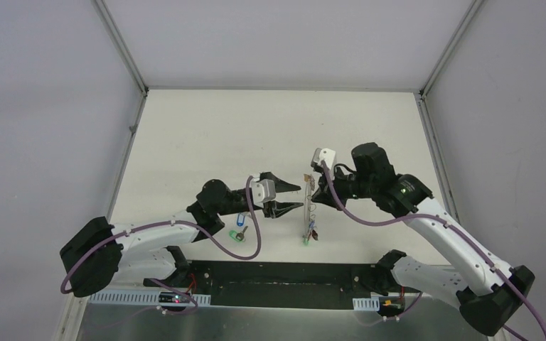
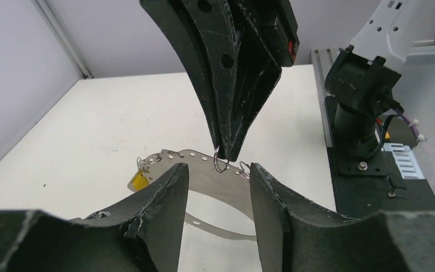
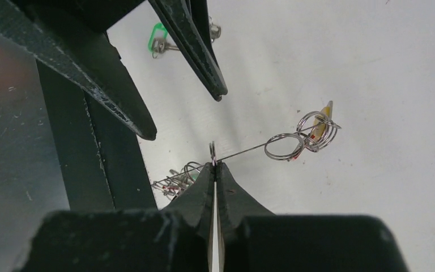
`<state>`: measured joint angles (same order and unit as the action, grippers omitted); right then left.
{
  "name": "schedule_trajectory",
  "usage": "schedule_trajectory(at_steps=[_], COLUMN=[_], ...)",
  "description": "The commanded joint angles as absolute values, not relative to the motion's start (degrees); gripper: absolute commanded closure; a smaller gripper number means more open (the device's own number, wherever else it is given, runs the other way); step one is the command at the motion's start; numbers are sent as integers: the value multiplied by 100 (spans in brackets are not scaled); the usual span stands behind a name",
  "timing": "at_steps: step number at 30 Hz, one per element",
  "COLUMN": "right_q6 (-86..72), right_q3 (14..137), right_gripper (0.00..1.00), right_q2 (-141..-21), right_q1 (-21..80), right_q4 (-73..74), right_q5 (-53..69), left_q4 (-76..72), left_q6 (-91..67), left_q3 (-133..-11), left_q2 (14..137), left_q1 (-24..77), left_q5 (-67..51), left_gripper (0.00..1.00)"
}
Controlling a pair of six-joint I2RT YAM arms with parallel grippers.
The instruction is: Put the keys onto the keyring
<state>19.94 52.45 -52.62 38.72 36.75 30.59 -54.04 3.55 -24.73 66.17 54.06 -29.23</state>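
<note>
The off-white tabletop (image 1: 206,135) carries a blue-tagged key (image 1: 241,220) and, just beside it nearer the arm bases, a green-tagged key (image 1: 237,235).

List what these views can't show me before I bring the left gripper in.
Gap in the keyring: top view, wire too thin; wrist views, right gripper covers the pinched spot.
Blue-tagged key: top view only, too small to show its hole.
Keys low on the ring: right wrist view, blurred, partly behind that gripper.

Right gripper (image 3: 216,165) clamped on keyring (image 3: 249,149) edge.
</note>
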Motion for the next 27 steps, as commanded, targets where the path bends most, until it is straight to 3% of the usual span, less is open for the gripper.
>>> schedule_trajectory(at_steps=[1, 7, 16, 27], right_q6=[2337, 2461, 2612, 2378], right_q3=[6178, 6637, 6915, 6729], right_gripper=[100, 100, 100, 100], right_q2=[-5774, -6218, -6761, -6969], right_q1=[3874, 3896, 4060, 4226], right_q4=[4990, 5650, 6438, 6243], right_q5=[2862, 2385, 1542, 1048], left_q4=[-3168, -2930, -3932, -5438], left_q6=[1094, 1155, 854, 305], left_q3=[-3047, -3165, -3392, -3575], left_q2=[6218, 6416, 7493, 8627], left_q1=[5466, 5460, 5626, 5984], left_q5=[-2761, -2852, -3020, -2851], left_gripper=[55, 55, 55, 55])
